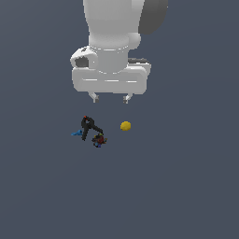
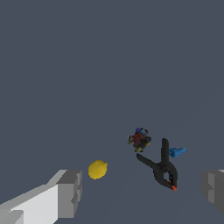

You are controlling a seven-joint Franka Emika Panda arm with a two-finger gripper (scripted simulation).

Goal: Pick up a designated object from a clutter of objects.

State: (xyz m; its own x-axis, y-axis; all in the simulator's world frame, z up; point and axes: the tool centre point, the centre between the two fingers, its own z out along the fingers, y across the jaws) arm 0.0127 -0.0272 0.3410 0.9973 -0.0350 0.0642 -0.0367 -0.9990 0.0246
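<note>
The designated object is a small dark lump speckled with red, blue and yellow, lying on the grey floor. It belongs to the clutter of objects. Touching or nearly touching it is a black clamp-shaped tool with a red tip. A small blue piece lies beside the clamp. A plain yellow lemon sits apart from them. My gripper hangs above the floor, open and holding nothing, well clear of all items.
The flat dark grey floor spreads in every direction around the small cluster. The white arm body fills the upper middle of the exterior view.
</note>
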